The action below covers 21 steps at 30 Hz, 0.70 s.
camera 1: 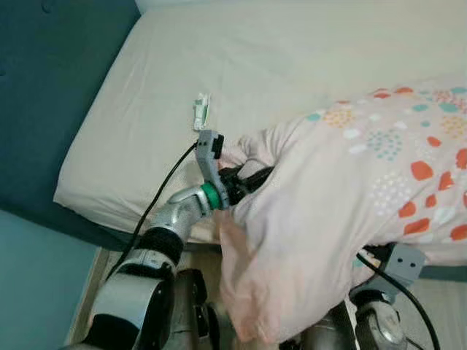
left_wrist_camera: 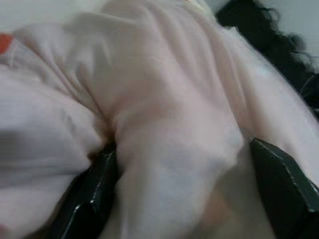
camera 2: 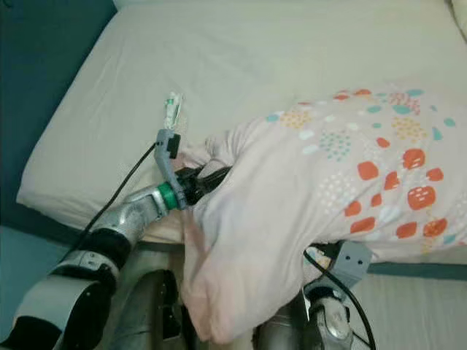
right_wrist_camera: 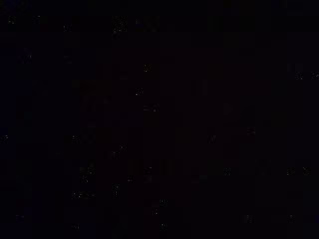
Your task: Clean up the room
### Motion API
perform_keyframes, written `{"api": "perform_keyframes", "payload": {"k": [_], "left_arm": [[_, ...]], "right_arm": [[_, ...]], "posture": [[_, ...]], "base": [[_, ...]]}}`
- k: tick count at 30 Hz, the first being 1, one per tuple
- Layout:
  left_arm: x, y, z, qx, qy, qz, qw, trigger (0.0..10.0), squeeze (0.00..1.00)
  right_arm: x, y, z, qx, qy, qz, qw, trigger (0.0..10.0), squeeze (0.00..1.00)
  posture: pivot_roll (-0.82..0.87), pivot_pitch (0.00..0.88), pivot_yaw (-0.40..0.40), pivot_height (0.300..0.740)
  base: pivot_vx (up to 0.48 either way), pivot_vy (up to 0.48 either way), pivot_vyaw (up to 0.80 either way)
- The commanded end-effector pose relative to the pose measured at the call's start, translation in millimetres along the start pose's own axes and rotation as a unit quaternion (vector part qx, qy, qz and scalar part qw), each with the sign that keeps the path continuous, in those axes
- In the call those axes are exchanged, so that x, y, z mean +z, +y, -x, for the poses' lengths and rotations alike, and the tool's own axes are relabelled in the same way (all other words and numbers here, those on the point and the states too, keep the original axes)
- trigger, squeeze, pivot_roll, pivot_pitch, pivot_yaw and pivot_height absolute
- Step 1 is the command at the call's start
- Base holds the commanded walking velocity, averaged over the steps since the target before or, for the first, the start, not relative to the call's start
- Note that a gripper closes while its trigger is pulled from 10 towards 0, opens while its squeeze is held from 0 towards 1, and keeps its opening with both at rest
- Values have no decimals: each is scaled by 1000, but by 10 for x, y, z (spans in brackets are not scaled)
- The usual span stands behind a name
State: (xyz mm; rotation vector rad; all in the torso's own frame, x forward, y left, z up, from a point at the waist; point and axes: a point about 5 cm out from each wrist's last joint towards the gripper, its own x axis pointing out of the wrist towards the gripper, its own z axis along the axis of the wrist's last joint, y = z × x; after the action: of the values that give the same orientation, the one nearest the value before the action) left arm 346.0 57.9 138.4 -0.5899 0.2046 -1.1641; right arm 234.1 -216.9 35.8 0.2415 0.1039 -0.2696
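Here, the left gripper [camera 1: 237, 179] is pushed into the near corner of a pale pink duvet [camera 1: 343, 197]. The left wrist view shows its two black fingers [left_wrist_camera: 92, 191] set apart on either side of a thick fold of the cloth, bracketing it; the fabric bulges between them, but whether they are truly pinching it is hard to say. The right arm hangs low under the duvet's drooping edge, its wrist mount [camera 1: 400, 264] just showing; that gripper's state cannot be told, the wrist view being black.

The duvet lies across the right side of the bed, patterned with orange and teal spots, one corner spilling over the near edge toward the floor.

Handling, as a judgement: soft, bulky, light for its size, no stiffness at all. It will sag and drag from any single grip point. Best taken at a corner or a bunched fold, a good thickness of cloth, since thin fabric could slip out.

The mattress [camera 1: 146, 109] carries a plain cream sheet, smooth and bare on the left side. A small white and green packet [camera 1: 201, 111] lies on it just beyond the gripper. Dark teal headboard [camera 1: 51, 80] to the left; pale wood floor below.
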Motion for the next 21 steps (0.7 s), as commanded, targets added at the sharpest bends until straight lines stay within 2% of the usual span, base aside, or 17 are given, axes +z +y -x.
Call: {"api": "perform_keyframes", "payload": {"k": [1,4,5,7,8,9,10,11,13,14,16,17,18,19,21], "left_arm": [[-134,-77,-9,-46,24,27,998,10000,600],[-14,-322,194,-116,-4,36,993,10000,596],[-14,-322,194,-116,-4,36,993,10000,596],[22,-467,305,-139,-9,36,990,10000,596],[22,-467,305,-139,-9,36,990,10000,596],[17,-536,396,-149,-5,36,988,10000,596],[-52,-628,609,-158,20,32,987,9569,596],[-52,-628,609,-158,20,32,987,9569,596],[-125,-704,770,-160,44,32,986,8431,596],[-125,-704,770,-160,44,32,986,8431,596],[-199,-802,898,-160,67,35,984,4863,592],[-199,-802,898,-160,67,35,984,4863,592],[-247,-916,985,-155,80,42,984,4392,596],[-261,-948,1005,-153,82,45,984,4392,596],[-293,-1008,1037,-151,84,52,984,3725,596]], "right_arm": [[-60,51,7,11,17,-2,1000,10000,0],[-39,99,-73,29,27,10,999,10000,0],[-39,99,-73,29,27,10,999,10000,0],[-55,133,-98,40,39,22,998,10000,0],[-55,133,-98,40,39,22,998,10000,0],[-74,158,-113,50,49,30,997,10000,0],[-131,215,-140,74,73,49,993,10000,0],[-131,215,-140,74,73,49,993,10000,0],[-177,274,-168,97,93,65,989,10000,0],[-177,274,-168,97,93,65,989,10000,0],[-207,380,-233,128,112,87,982,10000,0],[-207,380,-233,128,112,87,982,10000,0],[-199,493,-304,157,119,107,975,10000,0],[-189,532,-327,165,119,112,973,10000,0],[-157,640,-392,186,118,121,968,10000,0]], "posture": [[-69,208,175,612],[-63,207,166,612],[-63,207,166,612],[-59,207,165,612],[-59,207,165,612],[-56,206,164,612],[-51,206,159,612],[-51,206,159,612],[-44,206,152,612],[-44,206,152,612],[-38,205,145,612],[-38,205,145,612],[-37,205,144,612],[-37,205,144,612],[-32,204,136,612]], "base": [[0,0,0],[0,0,0],[0,0,0],[0,0,0],[0,0,0],[0,0,0],[0,0,0],[0,0,0],[0,0,0],[0,0,0],[0,0,0],[0,0,0],[0,0,0],[0,0,0],[0,0,0]]}}
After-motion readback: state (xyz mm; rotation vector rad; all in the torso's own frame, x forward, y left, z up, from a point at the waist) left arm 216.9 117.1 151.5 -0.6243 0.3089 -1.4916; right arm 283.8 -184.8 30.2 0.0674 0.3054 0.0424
